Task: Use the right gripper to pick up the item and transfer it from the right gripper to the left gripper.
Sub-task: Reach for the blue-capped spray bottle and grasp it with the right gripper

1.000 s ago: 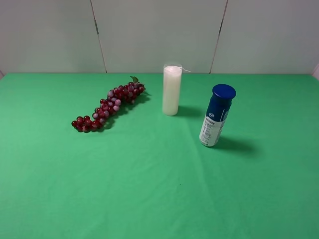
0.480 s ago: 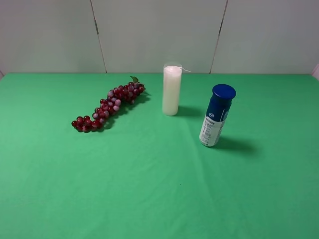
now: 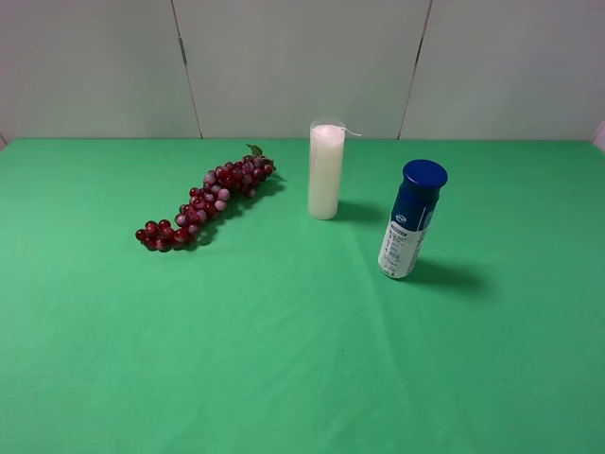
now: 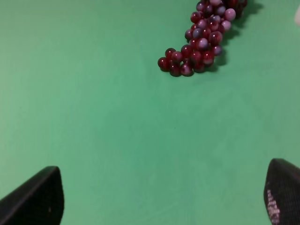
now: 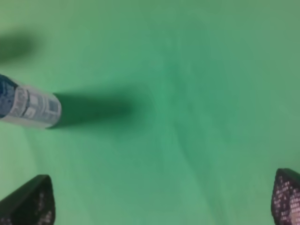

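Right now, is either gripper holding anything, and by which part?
Nothing is held: left gripper and right gripper are both open; the blue-capped white cylindrical bottle stands free.

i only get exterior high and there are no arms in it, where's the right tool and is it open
Observer: The right tool is open and holds nothing; green cloth shows between its tips.
Operator: does its camera see the bottle
Observer: Yes, the bottle's white printed lower body shows at the edge of the right wrist view, apart from the tool.
Operator: and the left one
Observer: The left tool is open too, with the end of the grapes in its wrist view, not touching it.
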`<control>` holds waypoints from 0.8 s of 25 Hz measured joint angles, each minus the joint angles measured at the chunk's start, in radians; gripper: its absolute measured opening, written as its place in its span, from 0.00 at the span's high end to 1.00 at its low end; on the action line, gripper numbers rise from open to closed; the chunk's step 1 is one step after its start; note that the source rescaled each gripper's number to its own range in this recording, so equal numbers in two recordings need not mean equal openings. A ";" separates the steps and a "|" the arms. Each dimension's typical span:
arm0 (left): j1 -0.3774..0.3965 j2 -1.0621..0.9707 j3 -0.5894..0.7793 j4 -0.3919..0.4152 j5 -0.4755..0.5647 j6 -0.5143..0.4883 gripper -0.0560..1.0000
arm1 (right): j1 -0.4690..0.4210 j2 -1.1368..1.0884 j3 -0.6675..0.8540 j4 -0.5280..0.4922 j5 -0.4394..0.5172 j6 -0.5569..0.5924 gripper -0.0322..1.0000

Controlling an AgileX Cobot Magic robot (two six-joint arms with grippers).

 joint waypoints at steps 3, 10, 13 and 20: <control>0.000 0.000 0.000 0.000 0.000 0.000 0.20 | 0.071 0.121 -0.088 -0.019 0.022 0.004 0.00; 0.000 0.000 0.000 0.000 0.000 0.000 0.20 | 0.240 0.344 -0.272 -0.100 0.086 0.071 0.00; 0.000 0.000 0.000 0.000 0.000 0.000 0.20 | 0.309 0.420 -0.333 -0.102 0.086 0.084 0.00; 0.000 0.000 0.000 0.000 0.000 0.000 0.20 | 0.444 0.616 -0.491 -0.103 0.086 0.102 0.00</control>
